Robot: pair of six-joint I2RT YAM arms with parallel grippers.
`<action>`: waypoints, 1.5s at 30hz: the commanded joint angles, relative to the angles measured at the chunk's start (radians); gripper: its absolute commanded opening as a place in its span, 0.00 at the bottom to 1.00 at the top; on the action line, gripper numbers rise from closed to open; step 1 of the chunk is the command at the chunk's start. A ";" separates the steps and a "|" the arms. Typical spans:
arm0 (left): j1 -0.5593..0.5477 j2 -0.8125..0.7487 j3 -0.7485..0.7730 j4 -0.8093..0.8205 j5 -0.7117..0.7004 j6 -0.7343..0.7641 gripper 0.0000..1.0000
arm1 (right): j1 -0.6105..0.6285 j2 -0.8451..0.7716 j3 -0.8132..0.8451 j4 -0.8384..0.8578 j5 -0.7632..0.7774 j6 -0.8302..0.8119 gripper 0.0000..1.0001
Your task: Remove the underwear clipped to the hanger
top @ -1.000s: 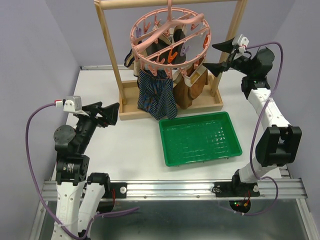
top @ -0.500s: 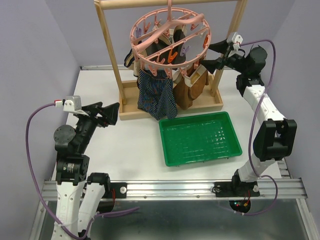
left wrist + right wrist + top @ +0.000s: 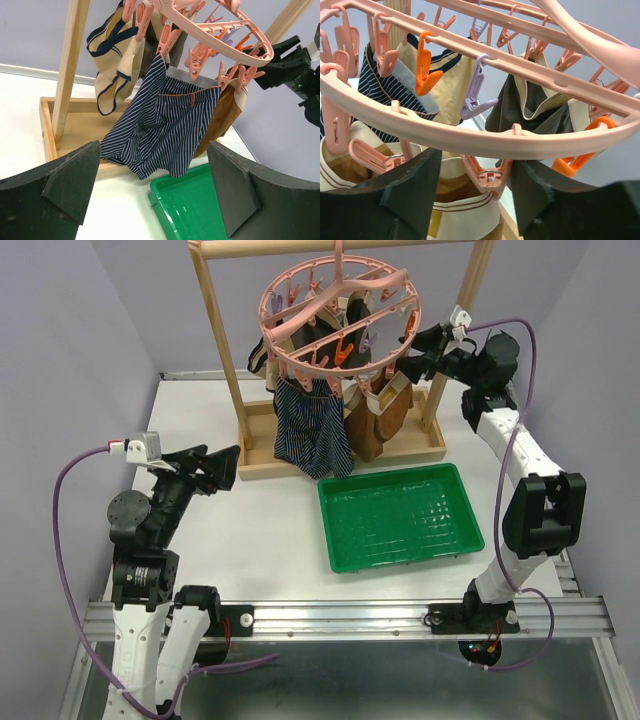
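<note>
The pink hanger (image 3: 340, 315) hangs from a wooden frame with underwear clipped round it: a navy striped pair (image 3: 312, 435), a brown pair with a beige waistband (image 3: 375, 420), a beige pair (image 3: 117, 60) and a dark pair (image 3: 530, 105). My right gripper (image 3: 412, 350) is at the ring's right edge. In the right wrist view its fingers (image 3: 405, 195) straddle a pink clip (image 3: 492, 177) that pinches the brown pair's waistband (image 3: 465, 215); the jaws stand apart, with a gap at the left finger. My left gripper (image 3: 225, 465) hangs open and empty to the left of the frame's base.
A green tray (image 3: 398, 475) lies on the white table in front of the frame. The wooden frame's posts (image 3: 215, 340) and base board flank the hanging clothes. Further orange and purple clips (image 3: 425, 65) dangle from the ring.
My right arm has moved left to the hanger's rim and its jaws have narrowed around the pink clip. The left arm has not moved.
</note>
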 commanded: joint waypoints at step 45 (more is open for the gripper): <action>-0.562 0.306 0.040 0.318 -0.123 -0.107 0.93 | -0.032 -0.512 -0.412 -0.441 0.319 -0.154 1.00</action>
